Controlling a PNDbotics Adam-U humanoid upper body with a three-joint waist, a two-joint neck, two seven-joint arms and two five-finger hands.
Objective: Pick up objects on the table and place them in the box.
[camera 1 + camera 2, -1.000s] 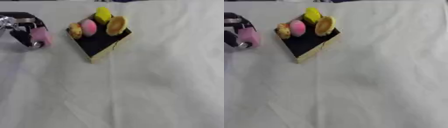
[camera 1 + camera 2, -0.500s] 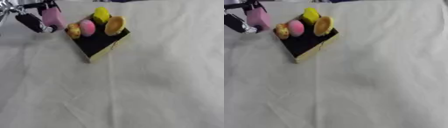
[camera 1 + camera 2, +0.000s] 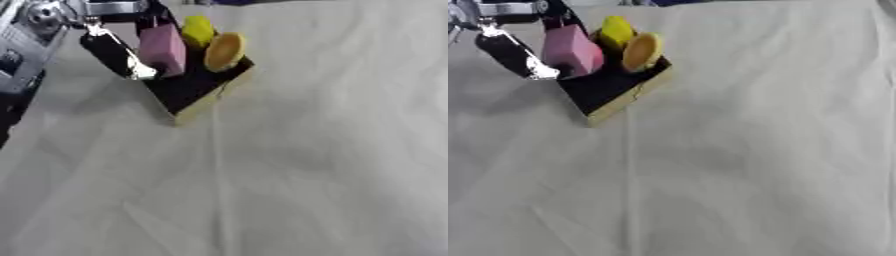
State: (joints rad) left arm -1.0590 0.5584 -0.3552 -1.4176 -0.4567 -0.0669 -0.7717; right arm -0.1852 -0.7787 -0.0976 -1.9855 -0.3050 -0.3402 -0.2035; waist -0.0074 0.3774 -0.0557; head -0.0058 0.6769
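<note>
A black box with a tan rim [image 3: 203, 92] stands at the upper left on the white cloth, one corner toward me. In it lie a yellow object [image 3: 198, 30] and an orange-tan round one [image 3: 224, 51]. My left hand [image 3: 109, 47] comes in from the upper left and is shut on a pink block [image 3: 162, 49], held over the box's left part. The block and the hand hide most of what else lies in that side of the box; a pink ball peeks out. My right hand shows in neither view.
The white cloth [image 3: 737, 165] covers the whole table, with soft creases running down the middle. My left forearm [image 3: 22, 45] fills the upper left corner.
My left hand has carried the pink block to the right, from beside the box to over its left part. It now hides most of the pink ball and the brown piece seen earlier.
</note>
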